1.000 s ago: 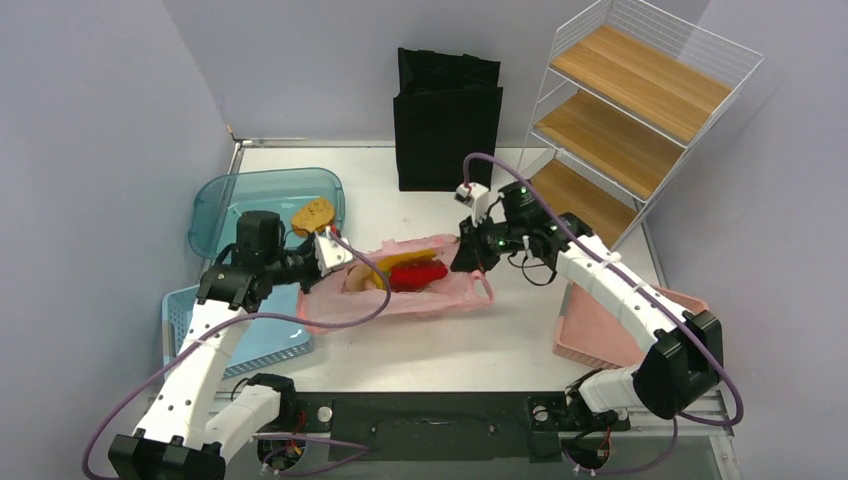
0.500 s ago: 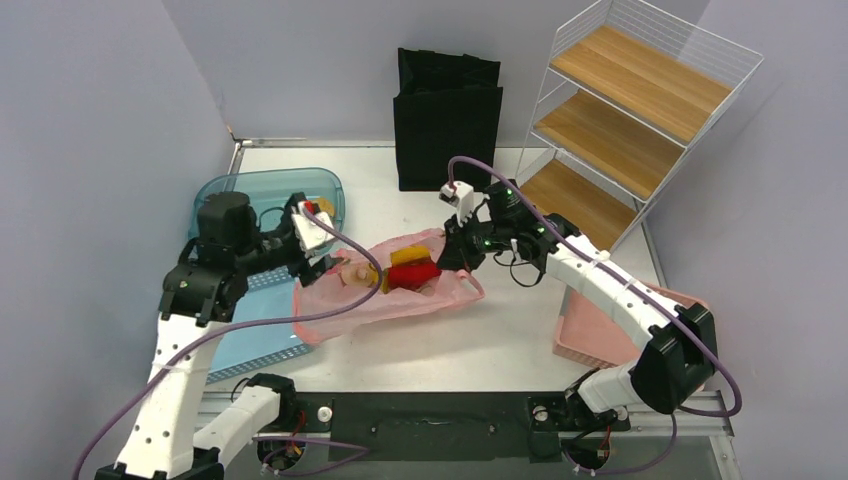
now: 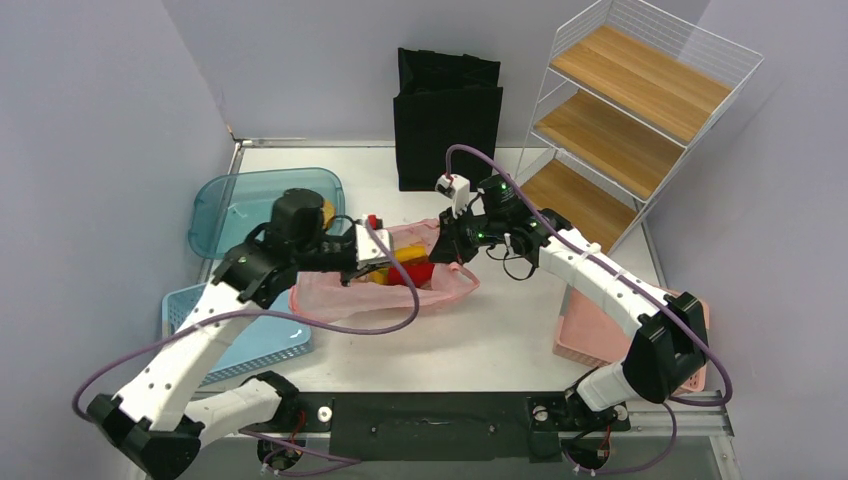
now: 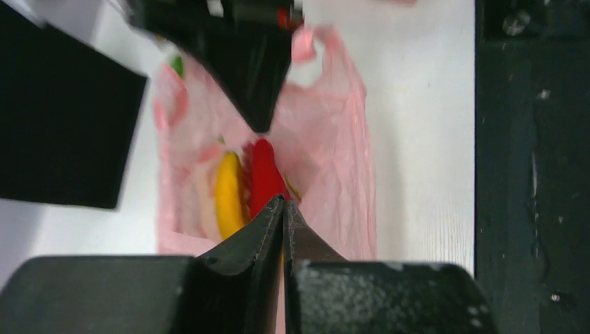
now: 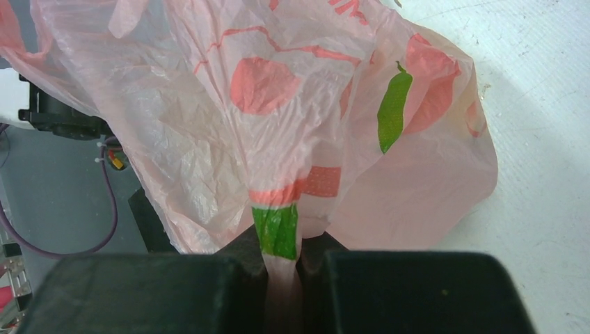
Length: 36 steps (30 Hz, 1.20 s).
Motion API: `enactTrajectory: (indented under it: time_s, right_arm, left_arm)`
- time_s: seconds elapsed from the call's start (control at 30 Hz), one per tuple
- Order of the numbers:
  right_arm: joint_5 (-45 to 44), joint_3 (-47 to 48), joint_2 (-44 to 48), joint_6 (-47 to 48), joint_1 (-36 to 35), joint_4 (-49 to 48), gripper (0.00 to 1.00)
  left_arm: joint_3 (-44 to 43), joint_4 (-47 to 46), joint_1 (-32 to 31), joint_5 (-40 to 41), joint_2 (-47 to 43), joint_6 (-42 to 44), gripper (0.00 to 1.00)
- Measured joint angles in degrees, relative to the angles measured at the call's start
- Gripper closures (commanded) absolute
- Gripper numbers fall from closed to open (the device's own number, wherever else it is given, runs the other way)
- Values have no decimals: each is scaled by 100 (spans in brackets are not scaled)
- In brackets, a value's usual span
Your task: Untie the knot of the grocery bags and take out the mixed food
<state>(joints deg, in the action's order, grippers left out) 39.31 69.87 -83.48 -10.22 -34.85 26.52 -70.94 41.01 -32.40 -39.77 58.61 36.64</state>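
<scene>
My right jaws clamp a crinkly, translucent pink grocery bag (image 5: 209, 104) with a green pepper print (image 5: 393, 104); my left jaws meet, empty, above the bag's smooth yellow banana (image 4: 227, 195).

Bag (image 3: 330, 295) lies mid-table (image 3: 480, 345), food (image 3: 410, 270) in it. Tote (image 3: 447, 120) stands behind, shelf (image 3: 620, 110) right, basket (image 3: 285, 340) left.

Landmark: grocery bag (image 3: 440, 295), mid-table. Near side of it: bare table (image 3: 480, 345) down to the base rail (image 3: 430, 415), open approach. Behind: black tote (image 3: 448, 120) upright, a strip of table between. Left: teal tray (image 3: 230, 210) and blue basket (image 3: 275, 345), close by. Right: pink basket (image 3: 600, 335), gap between; wire shelf (image 3: 630, 110) further back. Over the bag mouth: left gripper (image 3: 378, 262) and right gripper (image 3: 447, 245) crowd it from either end.
</scene>
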Motion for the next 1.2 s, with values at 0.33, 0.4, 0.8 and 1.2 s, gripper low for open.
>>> enactTrajectory:
  time_s: [0.33, 0.4, 0.8, 1.2]
  right_arm:
    - [-7, -13, 2, 4, 227, 0, 100]
    - [-9, -24, 2, 7, 308, -7, 100]
    - [-59, -343, 122, 424, 127, 109, 100]
    - [-140, -369, 260, 629, -11, 184, 100]
  left_arm:
    - [2317, -494, -442, 1478, 361, 953, 100]
    - [2865, -435, -848, 1733, 142, 1217, 100]
    - [3381, -17, -1617, 2065, -407, 916, 86]
    - [2332, -1488, -944, 1388, -376, -131, 85]
